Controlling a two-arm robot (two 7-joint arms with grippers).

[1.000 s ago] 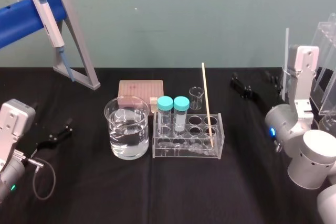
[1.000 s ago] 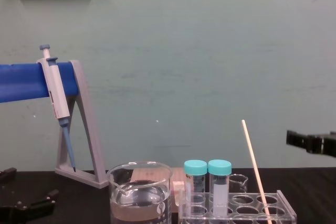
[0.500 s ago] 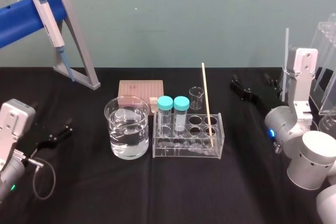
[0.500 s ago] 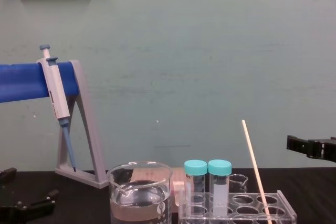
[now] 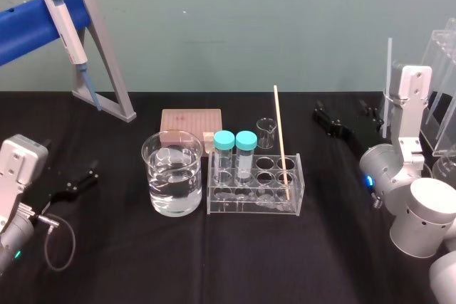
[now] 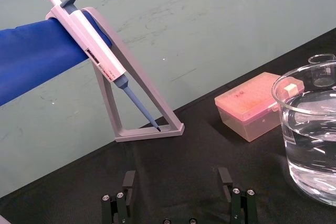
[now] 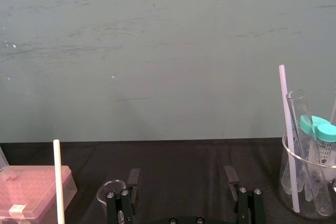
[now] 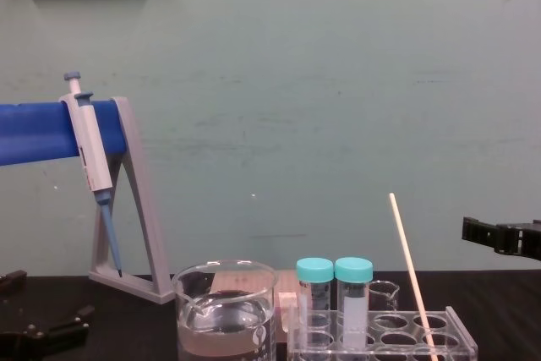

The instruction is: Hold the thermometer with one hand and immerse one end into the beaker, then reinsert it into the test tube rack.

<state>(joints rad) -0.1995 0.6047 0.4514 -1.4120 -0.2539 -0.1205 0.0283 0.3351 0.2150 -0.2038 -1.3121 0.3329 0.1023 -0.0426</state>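
The right gripper (image 5: 344, 116) is held empty near the worktop's (image 5: 214, 261) right edge, its fingers seen spread apart in the right wrist view; the left gripper (image 6: 177, 178), likewise spread, is parked by the left edge. The thermometer (image 5: 281, 144) is leaned in the test tube rack (image 5: 255, 197) mid-worktop, its tilt plainest in the chest view, the beaker (image 5: 172, 176) just beside

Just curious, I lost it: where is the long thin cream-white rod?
Head view: the thermometer leans at the right end of the clear acrylic rack, right of two teal-capped tubes.
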